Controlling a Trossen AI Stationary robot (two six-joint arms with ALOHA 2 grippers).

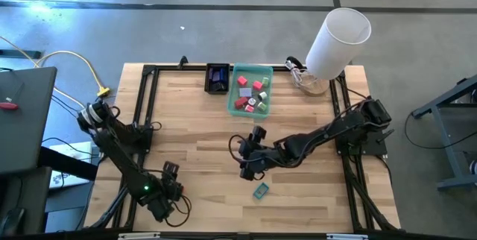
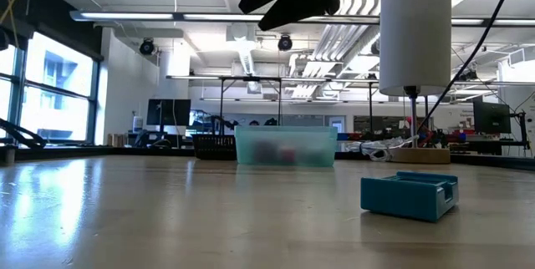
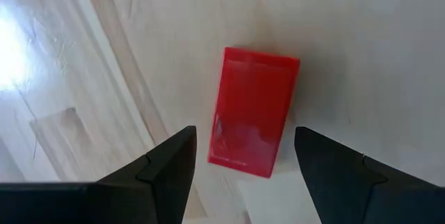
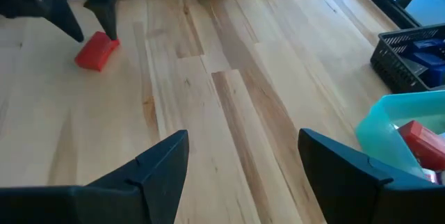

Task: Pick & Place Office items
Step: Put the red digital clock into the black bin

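Left gripper (image 3: pixel 243 175) is hovering over a red block (image 3: pixel 254 113) lying flat on the bench (image 1: pixel 194 121), well away from the green tray (image 1: pixel 250 89) toward the bench's near left corner; its fingers (image 3: pixel 167 168) are standing apart, one on each side of the block, nothing clamped yet. Right gripper (image 4: pixel 243 175) is hanging mid-bench, a short way in front of the green tray, fingers (image 4: pixel 163 165) likewise apart and holding nothing. A teal piece (image 1: pixel 260 190) is sitting loose on the bench just beyond the right gripper, on the side away from the tray. Several office items, red, pink and white, are already lying inside the green tray; a small black tray (image 1: pixel 218 78) is sitting just beside it. Risk, as judged: the red block is lying slightly askew to the left fingers, so a closing pinch may catch a corner and twist or flick it away rather than seat it; descending off-centre would land a fingertip on top of the block. Both arms heading for the tray together could also foul each other
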